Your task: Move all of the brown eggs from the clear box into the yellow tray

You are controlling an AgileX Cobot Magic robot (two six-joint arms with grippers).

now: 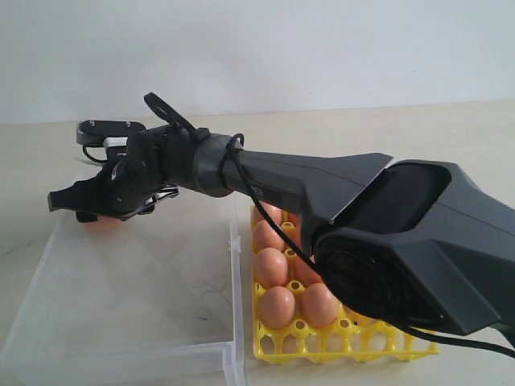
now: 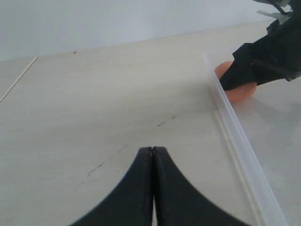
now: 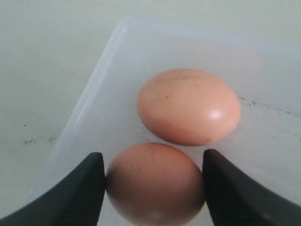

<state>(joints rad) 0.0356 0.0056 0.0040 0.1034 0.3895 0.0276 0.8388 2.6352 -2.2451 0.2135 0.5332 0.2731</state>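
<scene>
Well, at the lower right of the exterior view the yellow tray holds several brown eggs in its cups, partly hidden by the right arm. At the lower left lies the clear box, and its near part is bare. At its far corner, at the middle left of that view, the right gripper sits low over two eggs. Its jaws stand wide, one on each side of the nearer egg and very close to the shell. Whether they press it or not, one cannot tell. The other egg lies just beyond, and it is not clear if the two touch. The left gripper has its jaws closed together on nothing, over the table just outside the box wall.

The step in hand appears to be the grasp of the nearer egg. It is probably done best with a slow, gentle closing at the widest part of the egg, because the shell is smooth and fragile. A straight lift should follow, so that the neighbour egg and the low wall are not knocked.
</scene>
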